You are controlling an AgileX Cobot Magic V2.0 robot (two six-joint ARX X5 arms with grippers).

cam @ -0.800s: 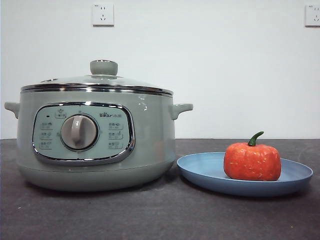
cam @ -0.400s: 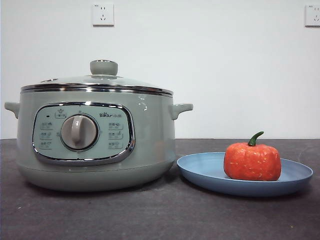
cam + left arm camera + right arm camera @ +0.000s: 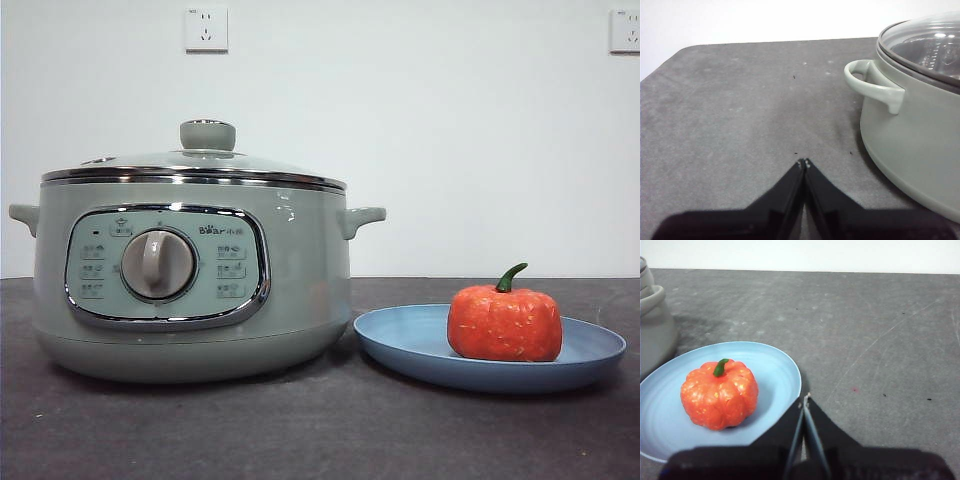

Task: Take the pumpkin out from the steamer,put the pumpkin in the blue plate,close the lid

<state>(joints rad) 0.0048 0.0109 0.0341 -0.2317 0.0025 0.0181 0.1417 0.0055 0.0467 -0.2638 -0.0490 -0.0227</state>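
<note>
Pumpkin (image 3: 504, 322) upright on blue plate (image 3: 400, 345), lower right. Lid (image 3: 195, 165) seated on steamer (image 3: 300, 280), left of frame. Left gripper (image 3: 804, 163) and right gripper (image 3: 805, 398) both pinched closed, empty, above table (image 3: 320, 430).

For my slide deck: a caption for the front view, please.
Pumpkin resting on the blue plate beside the steamer, its lid on.

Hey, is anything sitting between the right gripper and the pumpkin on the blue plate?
Nothing visible does. The right gripper, jaws shut, hangs just off the blue plate rim; only bare plate lies between it and the pumpkin.
</note>
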